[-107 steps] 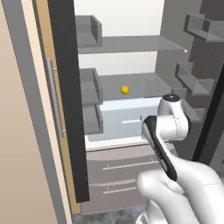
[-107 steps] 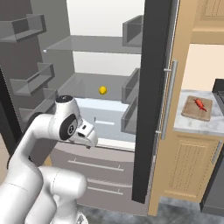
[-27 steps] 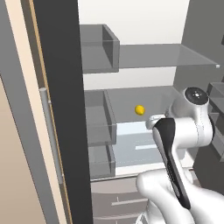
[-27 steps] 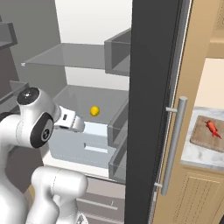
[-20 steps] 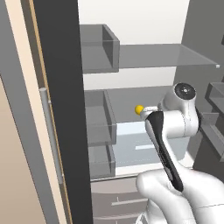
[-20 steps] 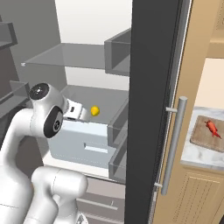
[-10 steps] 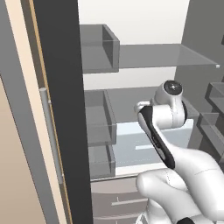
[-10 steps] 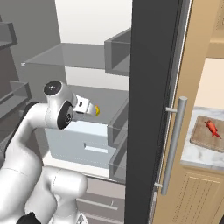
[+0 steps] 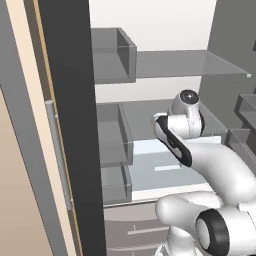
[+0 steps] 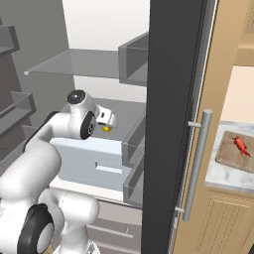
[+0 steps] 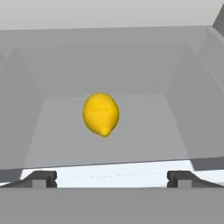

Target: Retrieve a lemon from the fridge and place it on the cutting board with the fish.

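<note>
The white arm reaches into the open tall grey steel fridge [image 9: 75,125], whose black-edged doors stand swung wide and whose glass shelves and grey door bins show on both sides. In the hand view the two-finger claw [image 11: 112,178] is spread wide: its two dark fingertips [image 11: 40,178] sit far apart near the bottom corners, with nothing between them and nothing touching either one. Ahead of the claw, the small bright yellow roundish lemon [image 11: 101,113] lies alone on a grey fridge shelf, roughly centred between the fingertips' lines but still beyond them, clear of both pads. In the right base view the claw [image 10: 110,120] points toward the back of the fridge at middle-shelf height, and a sliver of the lemon [image 10: 106,129] peeks out just beneath and beside the hand; from this angle it looks nearly touching, though the hand view suggests a gap remains, so contact cannot be settled there. In the left base view the arm's wrist and forearm cover the shelf area. Off to the right of the fridge door, past its vertical bar handle, the small flat rectangular brown wooden cutting board [image 10: 238,155] rests on the grey-white marble table [image 10: 223,179], and the small reddish-orange fish [image 10: 240,144] lies on the board's upper part, well apart from the lemon.
</note>
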